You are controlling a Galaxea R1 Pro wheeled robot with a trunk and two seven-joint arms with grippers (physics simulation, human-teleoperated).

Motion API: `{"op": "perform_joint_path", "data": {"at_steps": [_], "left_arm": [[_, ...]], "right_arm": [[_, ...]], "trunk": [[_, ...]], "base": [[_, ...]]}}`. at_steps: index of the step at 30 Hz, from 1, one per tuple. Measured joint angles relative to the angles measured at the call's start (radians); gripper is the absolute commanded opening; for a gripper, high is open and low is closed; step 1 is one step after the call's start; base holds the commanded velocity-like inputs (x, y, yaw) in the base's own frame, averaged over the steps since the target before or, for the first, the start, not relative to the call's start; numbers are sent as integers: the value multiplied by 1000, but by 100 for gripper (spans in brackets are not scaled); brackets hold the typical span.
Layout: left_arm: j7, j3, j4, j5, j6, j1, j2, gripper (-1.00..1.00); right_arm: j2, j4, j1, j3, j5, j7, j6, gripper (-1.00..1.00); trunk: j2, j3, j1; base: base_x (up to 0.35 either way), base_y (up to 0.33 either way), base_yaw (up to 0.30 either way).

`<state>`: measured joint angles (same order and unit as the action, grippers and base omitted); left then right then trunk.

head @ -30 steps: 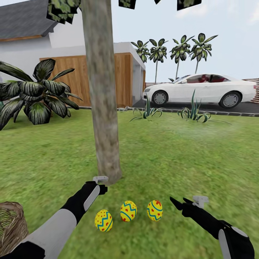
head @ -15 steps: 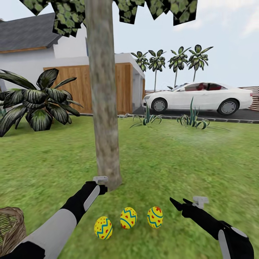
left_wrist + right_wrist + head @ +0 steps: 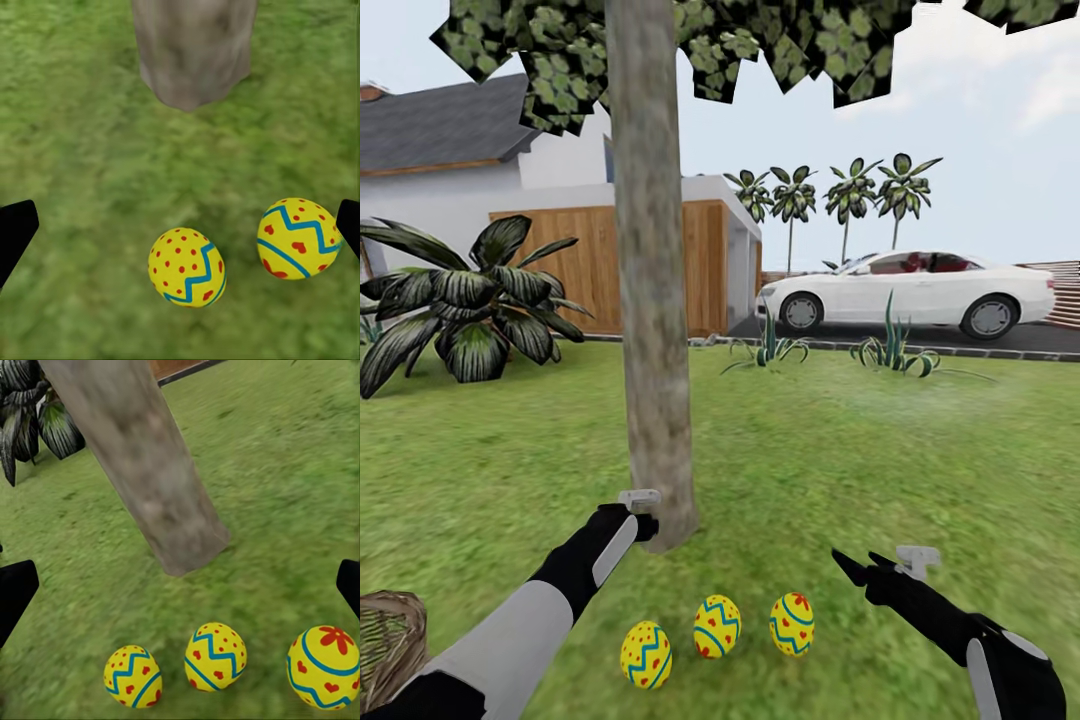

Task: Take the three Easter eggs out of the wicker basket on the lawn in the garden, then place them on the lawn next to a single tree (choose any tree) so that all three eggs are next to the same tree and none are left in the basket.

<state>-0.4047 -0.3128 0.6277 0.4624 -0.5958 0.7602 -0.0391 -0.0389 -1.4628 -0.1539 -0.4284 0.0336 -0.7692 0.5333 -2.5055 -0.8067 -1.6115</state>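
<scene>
three Easter eggs [image 3: 646, 655] [image 3: 717, 626] [image 3: 791, 624], one wicker basket [image 3: 385, 640], one tree [image 3: 650, 300], one white car [image 3: 908, 293], four palms [image 3: 844, 190]

The head camera tilts upward, so the whole picture sits lower now. More of the tree's [image 3: 650, 300] canopy shows, and less of the wicker basket [image 3: 385, 640].

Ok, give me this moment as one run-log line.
eggs: three Easter eggs on lawn beside tree | wicker basket: contents hidden | left claw: open, empty | right claw: open, empty
</scene>
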Motion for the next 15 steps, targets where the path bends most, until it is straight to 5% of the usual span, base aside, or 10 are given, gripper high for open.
{"op": "perform_joint_path", "data": {"at_steps": [15], "left_arm": [[0,0,0,-3,0,0,0,100]], "right_arm": [[0,0,0,0,0,0,0,100]], "trunk": [[4,58,7]], "base": [[0,0,0]]}}
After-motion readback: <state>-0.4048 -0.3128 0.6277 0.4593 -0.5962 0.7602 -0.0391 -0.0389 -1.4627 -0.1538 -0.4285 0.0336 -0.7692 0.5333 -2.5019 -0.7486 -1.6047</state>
